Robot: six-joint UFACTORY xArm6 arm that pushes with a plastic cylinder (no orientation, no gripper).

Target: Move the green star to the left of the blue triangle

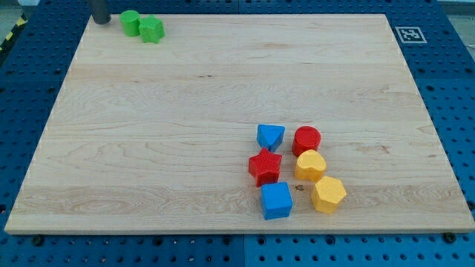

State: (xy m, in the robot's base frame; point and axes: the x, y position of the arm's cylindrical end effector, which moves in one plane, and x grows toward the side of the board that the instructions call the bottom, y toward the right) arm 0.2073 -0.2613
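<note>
Two green blocks sit touching at the view's top left: a round one (130, 22) and a more angular one (152, 30) that may be the green star, though its shape is hard to make out. The blue triangle (270, 136) lies at the lower right of the wooden board (171, 133), at the top left of a cluster of blocks. My tip (100, 20) is at the view's top left, just left of the round green block and far from the blue triangle.
Around the blue triangle are a red cylinder (306, 139), a red star (265, 167), a yellow rounded block (310, 165), a yellow hexagon (328, 194) and a blue cube (276, 200). A marker tag (407, 34) sits at the top right corner.
</note>
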